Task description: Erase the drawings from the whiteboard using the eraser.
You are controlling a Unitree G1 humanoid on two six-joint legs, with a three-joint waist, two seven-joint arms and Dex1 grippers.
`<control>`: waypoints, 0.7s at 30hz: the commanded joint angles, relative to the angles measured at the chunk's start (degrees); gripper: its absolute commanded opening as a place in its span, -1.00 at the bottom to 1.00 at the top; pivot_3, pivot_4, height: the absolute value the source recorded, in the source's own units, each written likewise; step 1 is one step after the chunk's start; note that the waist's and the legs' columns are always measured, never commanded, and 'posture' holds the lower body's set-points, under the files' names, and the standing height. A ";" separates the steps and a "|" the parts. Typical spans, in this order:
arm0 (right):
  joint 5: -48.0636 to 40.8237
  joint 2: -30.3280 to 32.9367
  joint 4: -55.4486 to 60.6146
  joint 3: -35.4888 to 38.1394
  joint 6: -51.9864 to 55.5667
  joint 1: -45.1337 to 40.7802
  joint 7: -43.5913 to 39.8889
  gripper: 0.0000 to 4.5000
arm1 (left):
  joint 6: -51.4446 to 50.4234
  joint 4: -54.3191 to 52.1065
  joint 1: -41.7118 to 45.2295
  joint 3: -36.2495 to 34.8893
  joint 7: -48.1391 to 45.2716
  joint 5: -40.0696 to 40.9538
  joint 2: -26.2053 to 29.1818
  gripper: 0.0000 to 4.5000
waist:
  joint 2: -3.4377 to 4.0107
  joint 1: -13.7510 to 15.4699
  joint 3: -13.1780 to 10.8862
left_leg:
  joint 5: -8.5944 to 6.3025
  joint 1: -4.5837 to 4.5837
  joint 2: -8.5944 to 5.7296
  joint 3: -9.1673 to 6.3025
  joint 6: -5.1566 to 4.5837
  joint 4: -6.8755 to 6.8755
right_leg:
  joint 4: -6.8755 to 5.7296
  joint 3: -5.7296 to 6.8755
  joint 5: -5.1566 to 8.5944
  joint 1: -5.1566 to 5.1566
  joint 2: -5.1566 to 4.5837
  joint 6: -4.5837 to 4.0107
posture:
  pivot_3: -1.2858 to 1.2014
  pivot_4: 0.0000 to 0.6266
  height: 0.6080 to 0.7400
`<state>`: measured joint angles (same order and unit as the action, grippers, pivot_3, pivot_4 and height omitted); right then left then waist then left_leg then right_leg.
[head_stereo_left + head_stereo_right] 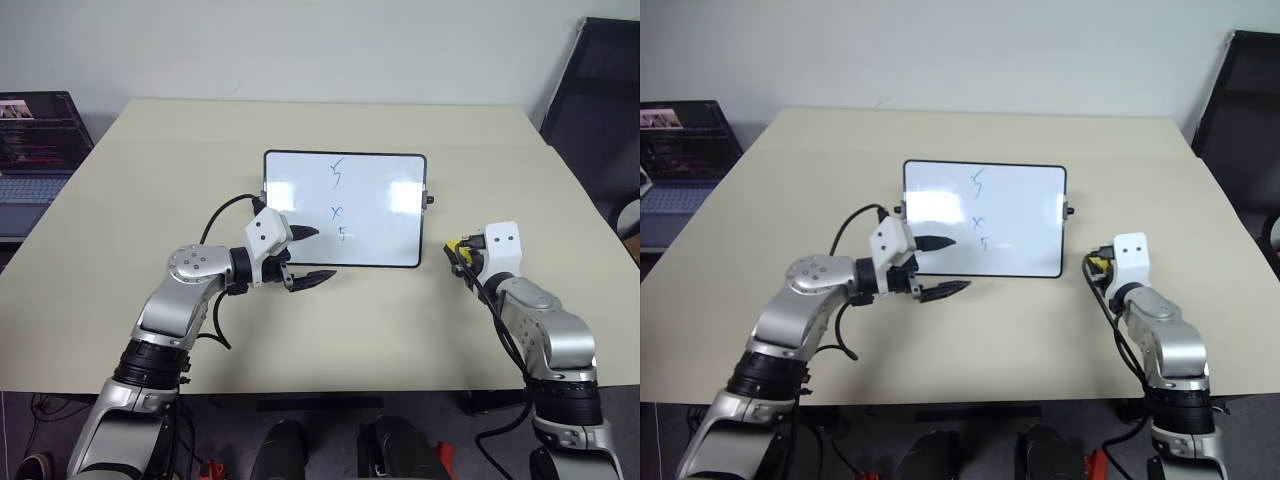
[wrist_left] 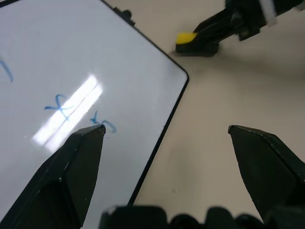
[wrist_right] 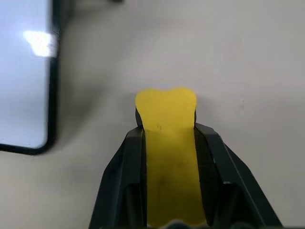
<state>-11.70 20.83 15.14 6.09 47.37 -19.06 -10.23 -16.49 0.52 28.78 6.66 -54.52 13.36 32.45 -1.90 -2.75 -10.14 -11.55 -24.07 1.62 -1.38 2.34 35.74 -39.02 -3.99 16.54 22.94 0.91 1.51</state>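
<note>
You had the eraser (image 3: 166,157) gripped between the two fingers of the right tool (image 3: 166,131), just right of the whiteboard (image 1: 300,180) on the table (image 1: 150,200). Nothing was erased yet: the drawings (image 1: 339,205) stood in a column near the board's middle, well apart from the eraser. Your left tool (image 1: 310,255) hung wide open, holding nothing, over the board's near edge.
</note>
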 commanded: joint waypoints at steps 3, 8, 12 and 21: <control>3.17 3.18 6.90 -3.64 -9.57 -1.92 -3.43 -0.55 | -6.42 -2.30 5.26 -3.41 9.58 -2.03 -0.81 1.00 | -0.01 0.03 0.00 | 0.00 -0.03 0.00 -0.03 0.00 0.06 | 0.00 0.04 -0.01 0.01 0.00 0.03 | 0.03 -0.52 1.00; 5.25 3.62 4.19 -8.75 -14.19 -9.05 -7.27 -0.55 | -13.87 -4.00 8.02 -3.08 14.43 -3.49 -0.77 1.00 | -0.01 -0.41 0.00 | 0.00 -0.03 -0.01 0.04 0.00 0.12 | -0.03 -0.01 -0.05 0.03 0.01 0.08 | 0.03 -0.52 1.00; 4.16 0.85 -1.21 -11.94 -11.89 -18.52 -10.17 -0.55 | -18.44 -5.25 9.24 -2.88 16.65 -4.10 -0.78 1.00 | -0.01 -0.48 0.00 | 0.00 -0.04 0.01 0.00 0.00 0.11 | -0.07 0.02 -0.11 0.06 0.02 -0.03 | 0.03 -0.52 1.00; 5.80 -7.18 -22.31 -16.89 -13.20 -37.24 -14.21 -0.55 | -22.49 -6.40 10.12 -2.24 17.08 -4.98 0.45 1.00 | 0.00 -0.24 0.00 | 0.00 -0.30 -0.01 -0.05 0.01 0.16 | -0.10 0.09 -0.24 0.28 -0.05 -0.23 | 0.03 -0.52 1.00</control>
<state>-6.20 14.23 -4.80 -10.81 35.68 -53.35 -23.76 -38.96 -3.01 37.02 4.77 -37.58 8.75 32.05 -1.91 -2.99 -10.14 -11.54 -24.37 1.61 -1.42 2.34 35.91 -39.16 -3.90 16.30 23.22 0.84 1.28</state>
